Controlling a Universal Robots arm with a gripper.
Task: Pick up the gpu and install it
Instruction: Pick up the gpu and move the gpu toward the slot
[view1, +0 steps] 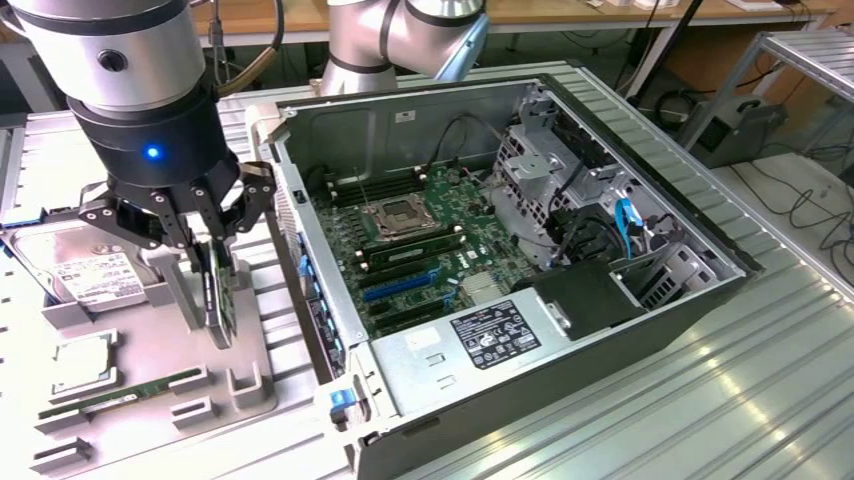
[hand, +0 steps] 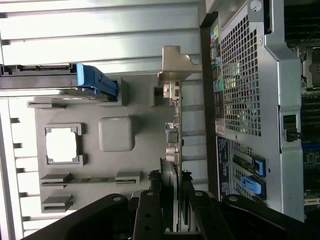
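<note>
A ribbed metal work surface (view1: 694, 400) reflects light in bright patches. A wooden bench (view1: 574, 12) runs behind it. A metal frame (view1: 807, 50), a black box (view1: 731, 125) and loose cables (view1: 801, 205) occupy the exterior view's right.

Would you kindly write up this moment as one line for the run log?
phase: grasp | claw: closed on gpu | gpu: upright at gray holder | case: open

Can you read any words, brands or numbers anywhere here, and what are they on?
No text can be read.
Black label on the power supply: white print, too small to read.
Small white sticker beside that label: too small to read.
White label on the hard drive: too blurred to read.
</note>
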